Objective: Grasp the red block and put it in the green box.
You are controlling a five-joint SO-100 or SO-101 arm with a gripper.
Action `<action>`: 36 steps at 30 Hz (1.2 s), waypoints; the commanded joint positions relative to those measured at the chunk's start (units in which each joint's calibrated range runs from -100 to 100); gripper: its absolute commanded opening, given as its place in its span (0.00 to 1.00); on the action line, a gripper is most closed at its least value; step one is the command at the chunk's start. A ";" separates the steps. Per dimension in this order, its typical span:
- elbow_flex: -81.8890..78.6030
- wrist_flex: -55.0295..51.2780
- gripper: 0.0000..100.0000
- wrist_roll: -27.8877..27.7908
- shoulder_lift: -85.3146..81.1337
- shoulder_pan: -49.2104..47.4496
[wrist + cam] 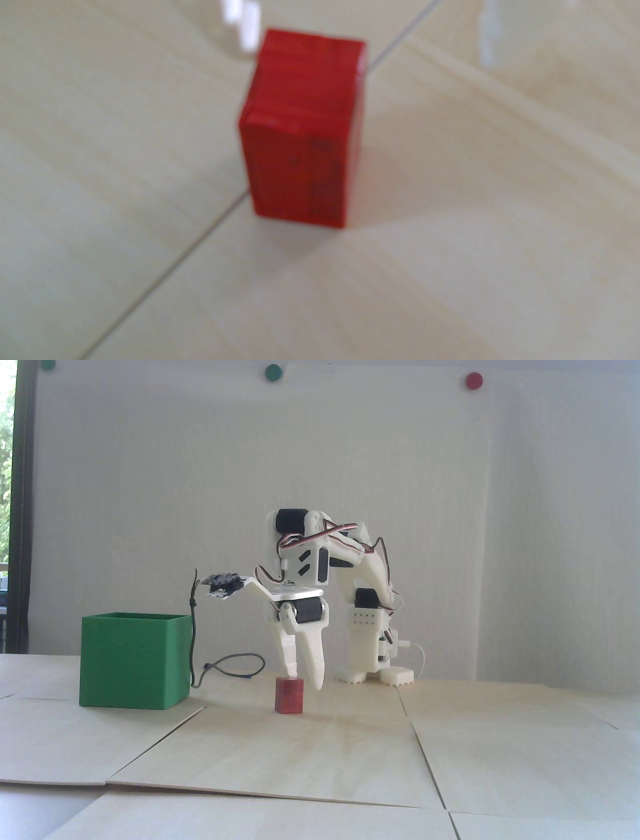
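The red block (289,695) stands upright on the pale wooden table, right of the green box (134,659). My white gripper (306,680) points down just behind the block, its jaws apart and empty; the left fingertip (292,670) is at the block's top, the right fingertip (318,682) beside its upper right. In the wrist view the block (301,128) fills the centre, and blurred white fingertips (247,27) show at the top edge, the second further right. The box is out of the wrist view.
A thin cable (235,665) hangs from the wrist camera and loops on the table between box and block. The arm's base (375,670) stands behind, to the right. Seams between table panels (155,740) run across the surface.
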State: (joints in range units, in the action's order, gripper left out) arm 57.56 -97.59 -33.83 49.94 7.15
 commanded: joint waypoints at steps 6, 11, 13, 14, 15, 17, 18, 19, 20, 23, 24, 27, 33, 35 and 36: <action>-1.04 -1.74 0.13 0.41 -1.18 -0.27; -0.69 -1.74 0.03 0.10 -1.34 -0.19; -0.42 -1.74 0.02 0.36 -1.34 0.05; -0.42 -1.74 0.02 0.41 -1.50 0.05; -0.42 -1.74 0.02 0.41 -1.66 0.05; -0.42 -1.74 0.02 0.46 -1.97 0.05; -0.42 -1.74 0.02 0.46 -1.97 0.05; -0.33 -1.74 0.02 0.46 -2.05 0.05; -0.24 -1.74 0.02 0.46 -2.29 0.13; 1.80 -1.74 0.02 1.50 -4.89 0.70; 2.24 -1.74 0.02 2.18 -5.92 0.86; 2.42 -1.82 0.02 3.53 -11.21 0.86; 1.80 -1.82 0.02 7.39 -22.18 0.86; 1.80 -1.82 0.02 8.48 -25.66 0.86; 1.80 -1.82 0.02 9.05 -27.40 0.94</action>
State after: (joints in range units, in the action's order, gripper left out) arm 56.13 -97.59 -27.72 39.14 7.07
